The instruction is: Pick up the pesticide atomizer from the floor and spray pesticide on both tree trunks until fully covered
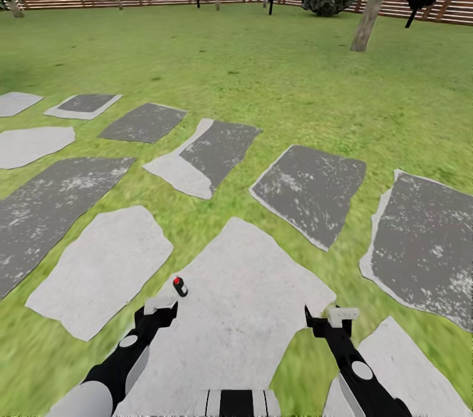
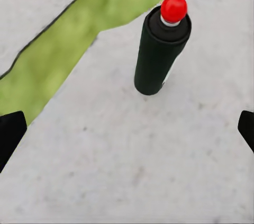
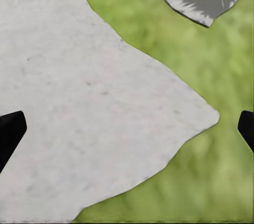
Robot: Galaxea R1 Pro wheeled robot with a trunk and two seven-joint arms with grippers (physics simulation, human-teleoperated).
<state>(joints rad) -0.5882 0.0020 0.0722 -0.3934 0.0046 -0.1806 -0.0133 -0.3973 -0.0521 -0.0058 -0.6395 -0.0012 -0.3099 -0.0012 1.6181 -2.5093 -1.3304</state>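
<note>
Left wrist view shows the atomizer (image 2: 160,52), a black can with a red cap, standing upright on a pale slab (image 2: 132,155), with grass (image 2: 79,38) near. The left gripper (image 2: 127,131) hangs above it, jaws wide and empty, the can ahead of the gap rather than between the fingers. The right gripper (image 3: 127,131) is also wide, holding nothing, over the slab's edge. Far across the lawn leans a trunk (image 1: 376,0). The step in hand looks like the pickup; next, the left gripper likely needs to advance, straddle the can, then close.

We are holding both arms low and forward, left gripper (image 1: 161,307) and right gripper (image 1: 334,318) both spread wide above the pale stone slab (image 1: 249,312).
</note>
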